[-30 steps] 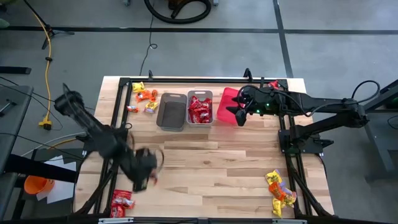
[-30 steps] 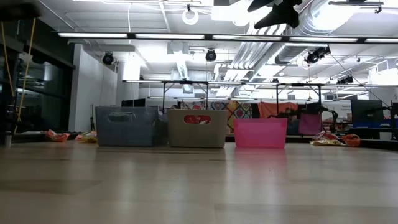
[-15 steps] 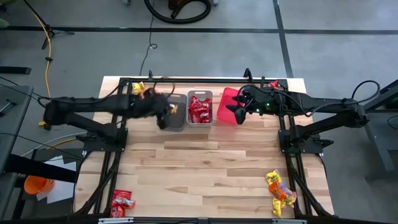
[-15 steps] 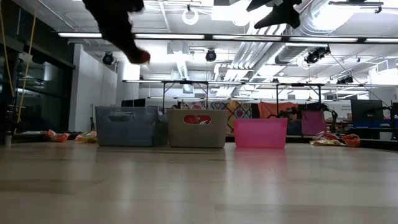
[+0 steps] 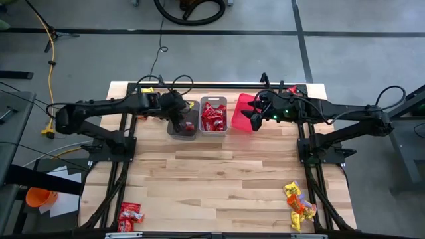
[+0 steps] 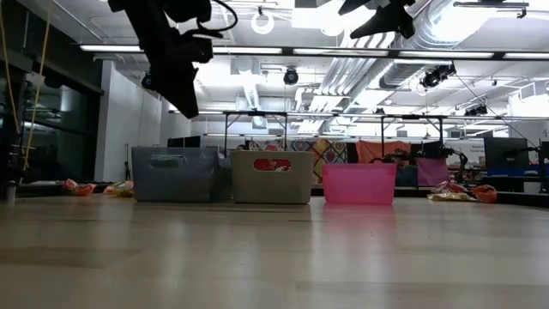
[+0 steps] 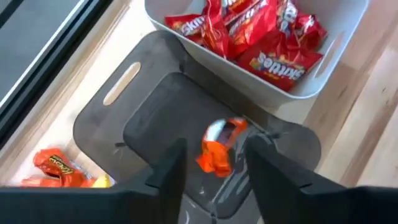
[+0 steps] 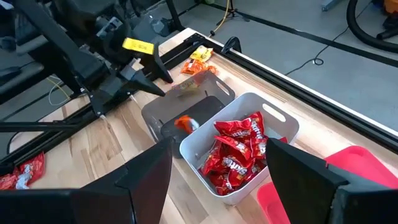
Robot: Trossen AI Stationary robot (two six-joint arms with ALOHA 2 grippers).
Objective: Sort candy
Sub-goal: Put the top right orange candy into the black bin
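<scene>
My left gripper [image 5: 182, 123] hangs open over the dark brown bin [image 5: 184, 109] at the table's far side. An orange candy [image 7: 219, 149] shows between its fingers without touching them; in the right wrist view the same candy [image 8: 185, 123] is down inside the brown bin [image 8: 168, 115], below the left gripper [image 8: 152, 84]. The grey bin [image 5: 214, 101] beside it holds several red candies [image 7: 249, 31]. My right gripper [image 5: 252, 123] waits open above the pink bin [image 5: 240, 106].
Loose candy lies in four places: orange and yellow at the far left [image 5: 147, 93], red at the near left [image 5: 130, 215], yellow and orange at the near right [image 5: 297, 202], red at the far right. The three bins stand in a row along the far edge; bare wood [image 5: 219, 172] fills the middle.
My left gripper has swung from the table's near left toward the far edge, carrying a small candy, and has stopped over the brown bin. It has let go: the candy is no longer at its fingertips and has dropped into the brown bin.
</scene>
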